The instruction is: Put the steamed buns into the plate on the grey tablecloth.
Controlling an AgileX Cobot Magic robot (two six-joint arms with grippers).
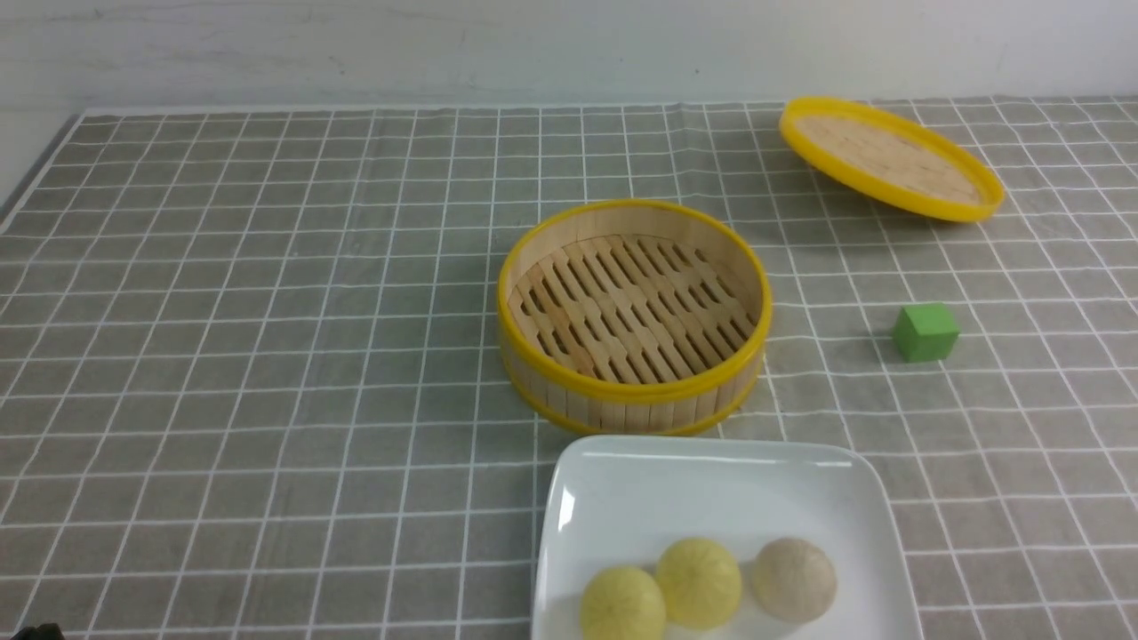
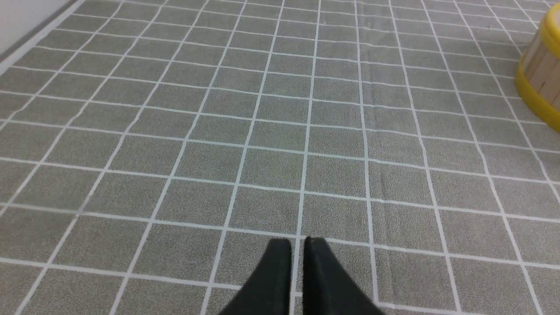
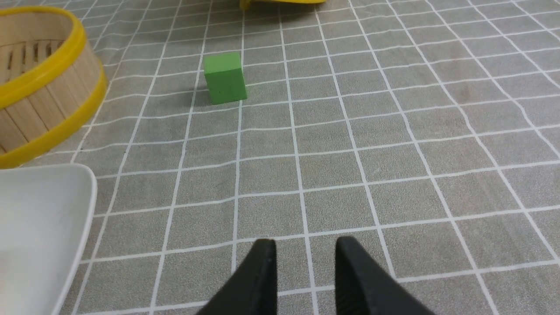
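Front view crops the glossy white square plate [image 1: 613, 484] holding three round buns [image 1: 698, 582]; left gripper [image 2: 298, 245] nearly closed, right gripper [image 3: 305, 247] narrowly parted, both empty over bare grey gridded tablecloth [image 1: 267, 356].

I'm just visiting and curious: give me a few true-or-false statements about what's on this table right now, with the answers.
1. All three steamed buns lie in the plate. True.
2. The bamboo steamer holds one bun. False: its slatted floor is bare.
3. The green cube sits inside the steamer. False: it rests on the grey tablecloth, to the steamer's right.
4. The lid lies apart from the steamer, farther back. True.
5. The right gripper grips a bun. False: nothing is between its jaws, which stand a little apart.
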